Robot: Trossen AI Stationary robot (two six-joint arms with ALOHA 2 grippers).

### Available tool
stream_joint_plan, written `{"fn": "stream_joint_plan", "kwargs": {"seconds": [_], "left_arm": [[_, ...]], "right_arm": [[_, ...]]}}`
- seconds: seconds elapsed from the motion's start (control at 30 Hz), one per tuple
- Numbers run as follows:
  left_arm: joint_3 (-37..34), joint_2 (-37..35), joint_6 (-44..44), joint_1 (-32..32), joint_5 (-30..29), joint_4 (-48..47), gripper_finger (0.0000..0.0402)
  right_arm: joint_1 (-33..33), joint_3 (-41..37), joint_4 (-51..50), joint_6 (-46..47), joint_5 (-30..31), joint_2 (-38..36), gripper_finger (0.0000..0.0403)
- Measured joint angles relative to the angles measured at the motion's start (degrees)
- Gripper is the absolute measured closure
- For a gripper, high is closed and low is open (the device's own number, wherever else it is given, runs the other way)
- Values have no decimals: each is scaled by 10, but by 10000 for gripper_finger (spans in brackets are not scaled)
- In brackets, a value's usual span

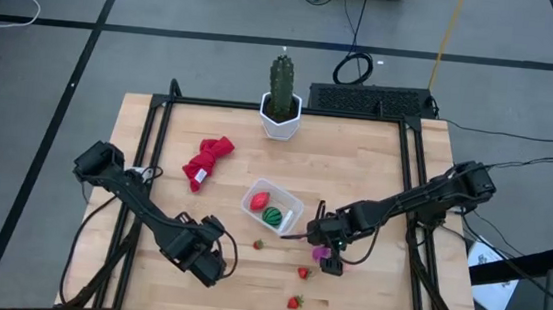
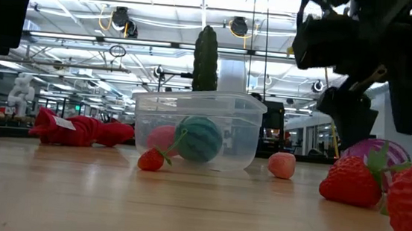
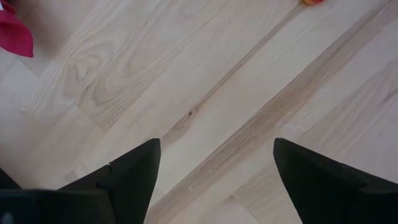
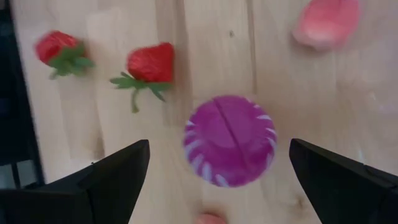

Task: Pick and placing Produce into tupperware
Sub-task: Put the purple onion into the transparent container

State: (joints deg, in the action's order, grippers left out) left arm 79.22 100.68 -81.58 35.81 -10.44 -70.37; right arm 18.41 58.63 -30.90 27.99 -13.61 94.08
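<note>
On our wooden table [image 1: 376,164], we hold our right claw [image 4: 217,165] wide apart over the purple ball [image 4: 230,140]; our left claw [image 3: 214,165] waits apart too.

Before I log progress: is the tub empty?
No. The tub holds a green striped ball and a red oval fruit.

The bench [image 1: 374,184] is pale wood planking with a black metal frame [image 1: 154,134] along its sides. It stands on a grey floor [image 1: 169,5] crossed by dark lines. Black cables [image 1: 352,67] and a dark keyboard [image 1: 370,101] lie behind its far edge. Across the room, a ceiling [image 2: 162,22] of pipes and bright strip lights [image 2: 71,36] shows.
</note>
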Motion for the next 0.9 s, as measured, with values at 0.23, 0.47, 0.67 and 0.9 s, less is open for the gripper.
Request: {"fn": "stream_joint_plan", "kwargs": {"seconds": [0.23, 0.47, 0.67, 0.9], "left_arm": [[0, 0, 0, 1, 0, 1, 87], [0, 0, 1, 4, 0, 1, 88], [0, 0, 1, 3, 0, 1, 90], [0, 0, 1, 3, -1, 1, 87]], "right_arm": [[0, 0, 1, -5, 0, 43, 23], [-1, 1, 7, -5, 1, 54, 23], [-8, 1, 10, -1, -1, 55, 23], [-9, 0, 11, -17, -2, 55, 23]]}}
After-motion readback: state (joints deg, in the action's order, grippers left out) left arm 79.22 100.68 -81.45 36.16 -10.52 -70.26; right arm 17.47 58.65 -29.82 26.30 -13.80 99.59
